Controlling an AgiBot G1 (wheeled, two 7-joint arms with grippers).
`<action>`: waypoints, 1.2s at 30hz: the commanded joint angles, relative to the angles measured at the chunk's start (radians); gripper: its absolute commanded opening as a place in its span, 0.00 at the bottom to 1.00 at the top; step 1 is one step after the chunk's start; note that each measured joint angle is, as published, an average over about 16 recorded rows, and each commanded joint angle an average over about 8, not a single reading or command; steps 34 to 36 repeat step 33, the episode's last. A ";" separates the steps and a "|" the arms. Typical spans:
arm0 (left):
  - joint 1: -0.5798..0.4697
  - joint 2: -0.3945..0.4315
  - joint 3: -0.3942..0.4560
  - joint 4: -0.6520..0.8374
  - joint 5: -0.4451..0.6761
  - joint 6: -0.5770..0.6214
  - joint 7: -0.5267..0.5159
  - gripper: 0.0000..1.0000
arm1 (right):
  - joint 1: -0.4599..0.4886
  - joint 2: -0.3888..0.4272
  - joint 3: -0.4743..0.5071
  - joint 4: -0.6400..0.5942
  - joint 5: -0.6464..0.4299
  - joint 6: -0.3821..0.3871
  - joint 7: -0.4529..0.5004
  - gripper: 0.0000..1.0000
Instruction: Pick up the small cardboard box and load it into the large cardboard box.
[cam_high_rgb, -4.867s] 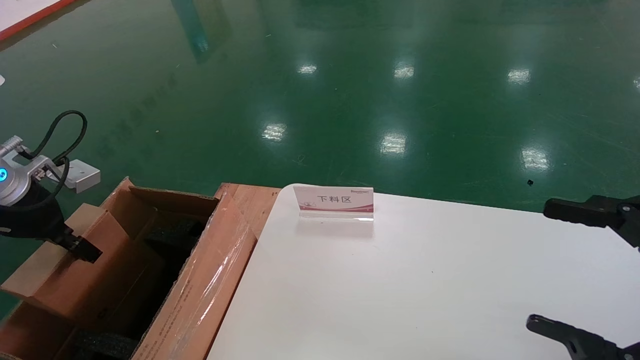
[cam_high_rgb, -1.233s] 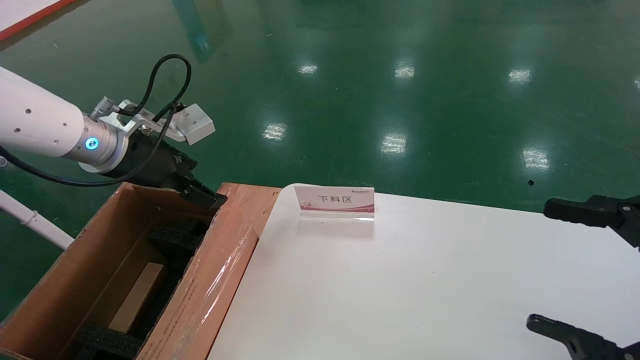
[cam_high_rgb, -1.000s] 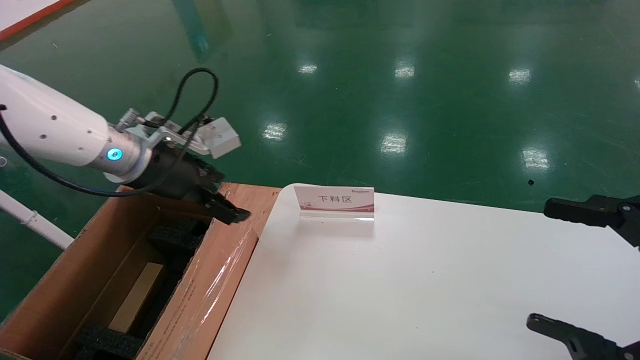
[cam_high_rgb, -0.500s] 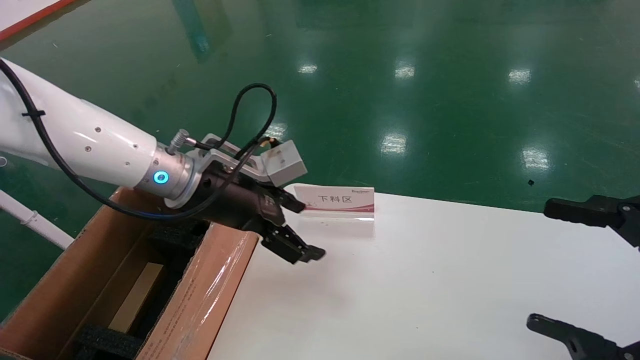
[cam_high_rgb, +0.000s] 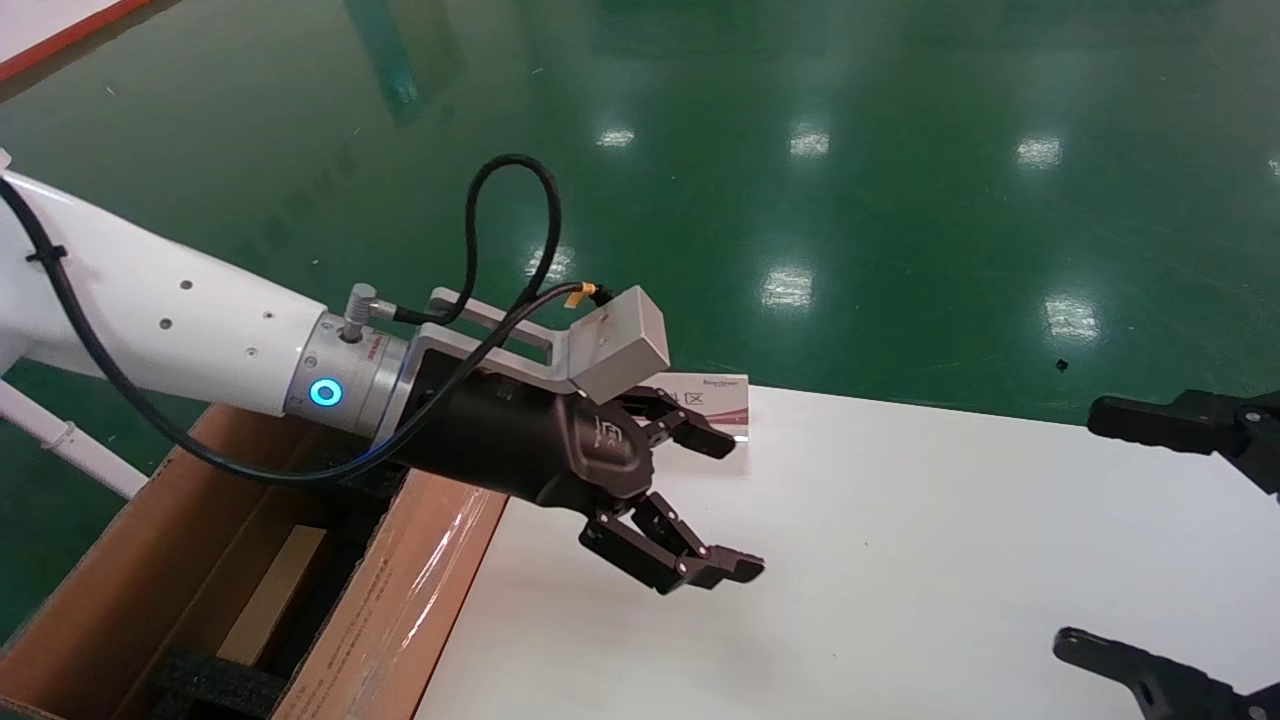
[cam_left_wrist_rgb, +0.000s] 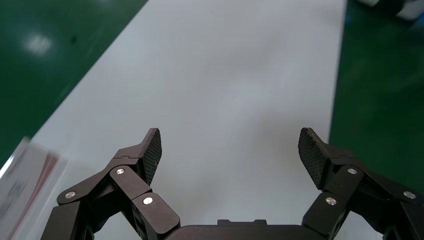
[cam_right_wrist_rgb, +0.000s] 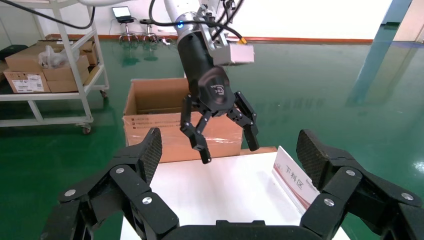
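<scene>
The large cardboard box (cam_high_rgb: 400, 600) stands open at the table's left edge, with black foam inside and a taped flap. The small cardboard box (cam_high_rgb: 278, 588) lies flat inside it between the foam pieces. My left gripper (cam_high_rgb: 735, 505) is open and empty, hovering over the white table (cam_high_rgb: 900, 560) just right of the carton. It also shows in the left wrist view (cam_left_wrist_rgb: 229, 142) above bare tabletop. My right gripper (cam_high_rgb: 1085, 530) is open and empty at the table's right edge, and shows in its wrist view (cam_right_wrist_rgb: 228, 142), facing the carton (cam_right_wrist_rgb: 150, 107).
A small sign stand (cam_high_rgb: 722, 392) sits at the table's far edge, partly behind my left gripper; it also shows in the right wrist view (cam_right_wrist_rgb: 292, 182). Green floor surrounds the table. A cart with boxes (cam_right_wrist_rgb: 45, 65) stands beyond the carton.
My left arm has lifted out of the large carton and swung right over the table, with its jaws open. The small box stays inside the carton. The right arm has not moved.
</scene>
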 joint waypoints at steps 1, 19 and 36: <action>0.047 0.001 -0.067 0.002 -0.021 0.022 0.035 1.00 | 0.000 0.000 0.000 0.000 0.000 0.000 0.000 1.00; 0.476 0.009 -0.673 0.021 -0.213 0.217 0.350 1.00 | 0.000 0.000 -0.001 0.000 0.001 0.000 0.000 1.00; 0.603 0.011 -0.852 0.028 -0.270 0.274 0.427 1.00 | 0.000 0.001 -0.001 0.000 0.001 0.001 -0.001 1.00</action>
